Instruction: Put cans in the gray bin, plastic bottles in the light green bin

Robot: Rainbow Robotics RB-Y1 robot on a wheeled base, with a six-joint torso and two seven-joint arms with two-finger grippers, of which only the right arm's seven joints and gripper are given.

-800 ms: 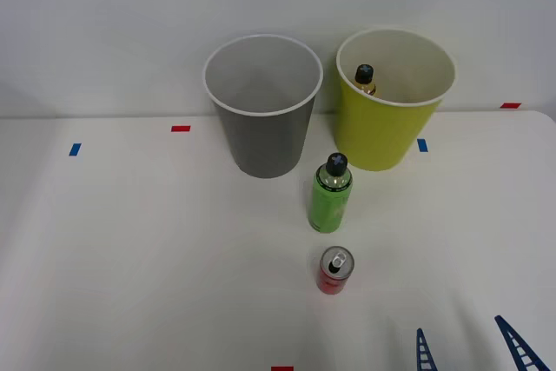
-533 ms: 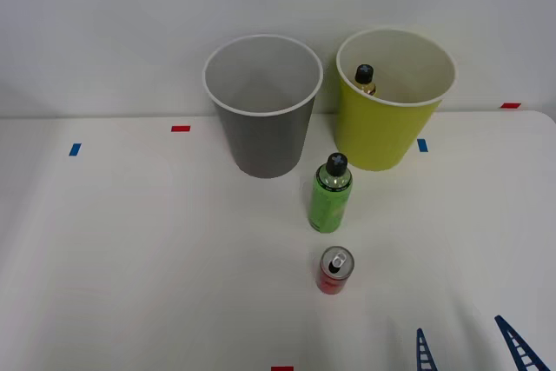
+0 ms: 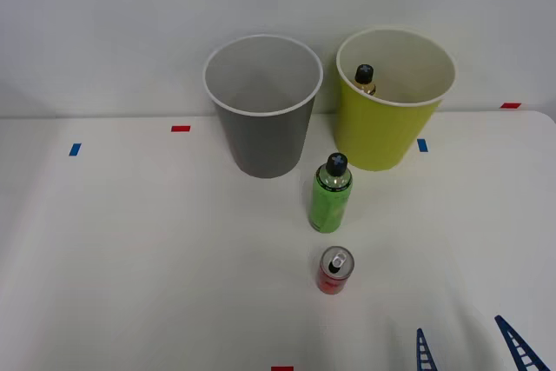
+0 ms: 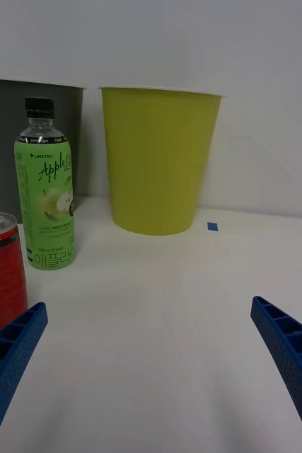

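A small red can (image 3: pixel 334 270) (image 4: pixel 1 272) with a silver top stands upright on the white table. Behind it stands a green bottle (image 3: pixel 330 195) (image 4: pixel 46 206) with a black cap, upright. At the back stand the gray bin (image 3: pixel 262 107) (image 4: pixel 2 134) and, to its right, the light green bin (image 3: pixel 393 102) (image 4: pixel 159 161). A second bottle (image 3: pixel 366 80) with a black cap and amber neck sits inside the light green bin. My right gripper (image 3: pixel 469 347) (image 4: pixel 151 368) is open near the table's front edge, right of the can, holding nothing.
Small red tape marks (image 3: pixel 180 129) and blue tape marks (image 3: pixel 75 149) dot the white table (image 3: pixel 139 249). A pale wall rises right behind the bins. The table's right corner (image 3: pixel 543 119) lies near the light green bin.
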